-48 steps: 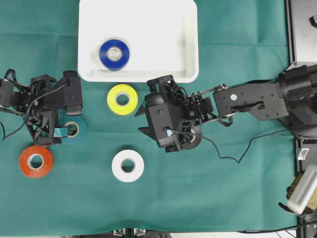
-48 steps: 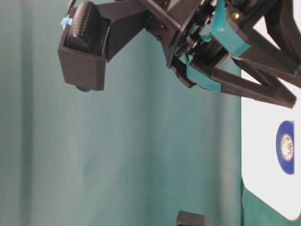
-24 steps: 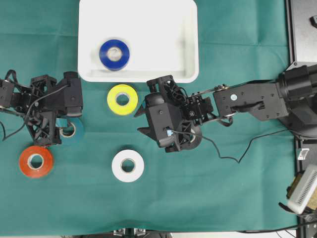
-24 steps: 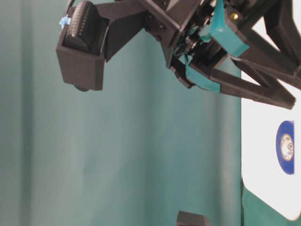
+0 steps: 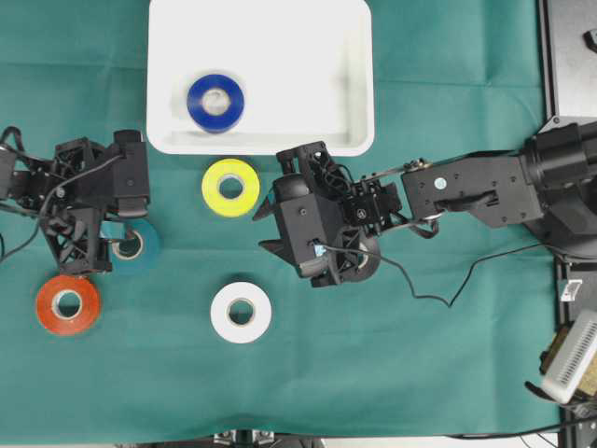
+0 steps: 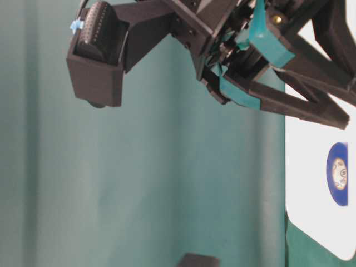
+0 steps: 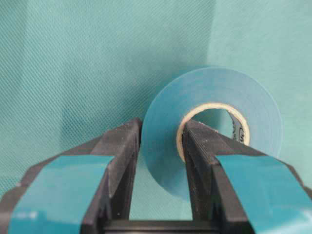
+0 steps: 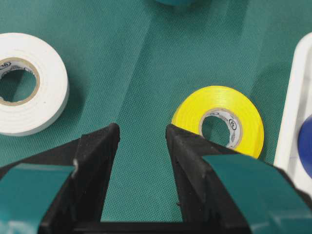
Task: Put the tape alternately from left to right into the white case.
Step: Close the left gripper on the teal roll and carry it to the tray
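Left tool (image 7: pixel 161 146) on teal tape (image 7: pixel 214 126)

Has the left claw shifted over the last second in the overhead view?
Yes. The left claw has slid slightly toward the left edge, away from the yellow roll, and now pinches the teal roll.

Two matte black arms, each ending in a gripper

The left gripper (image 7: pixel 158 161) and right gripper (image 8: pixel 141 165) have angular black fingers (image 7: pixel 119 165) faced with teal tape. Thin black cables (image 5: pixel 438 294) loop from the open-framed wrists; the right arm (image 5: pixel 476 191) is a boxy black link with small pale markings.
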Action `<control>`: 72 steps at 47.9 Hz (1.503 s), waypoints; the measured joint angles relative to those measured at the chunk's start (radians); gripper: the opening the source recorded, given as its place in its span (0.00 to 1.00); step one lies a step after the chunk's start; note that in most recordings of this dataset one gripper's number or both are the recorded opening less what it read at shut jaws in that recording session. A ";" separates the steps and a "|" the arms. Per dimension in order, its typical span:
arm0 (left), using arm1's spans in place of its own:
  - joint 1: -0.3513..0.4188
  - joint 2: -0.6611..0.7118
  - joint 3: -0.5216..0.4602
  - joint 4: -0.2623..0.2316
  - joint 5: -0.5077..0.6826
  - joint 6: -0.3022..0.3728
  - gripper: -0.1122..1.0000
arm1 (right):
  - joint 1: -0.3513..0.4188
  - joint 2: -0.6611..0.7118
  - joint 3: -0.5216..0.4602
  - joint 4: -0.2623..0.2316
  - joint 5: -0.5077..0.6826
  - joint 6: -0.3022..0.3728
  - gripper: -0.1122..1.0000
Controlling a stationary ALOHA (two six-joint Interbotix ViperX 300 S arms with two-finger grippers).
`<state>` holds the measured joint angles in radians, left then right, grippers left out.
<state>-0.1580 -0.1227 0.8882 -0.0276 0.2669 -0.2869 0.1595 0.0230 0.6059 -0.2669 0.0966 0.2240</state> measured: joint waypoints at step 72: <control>0.299 -0.074 -0.173 0.006 0.129 0.330 0.07 | 0.000 0.000 0.002 0.000 0.000 0.000 0.55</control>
<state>0.1411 -0.1963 0.7148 -0.0215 0.3958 0.0430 0.1595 0.0230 0.6075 -0.2669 0.0966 0.2240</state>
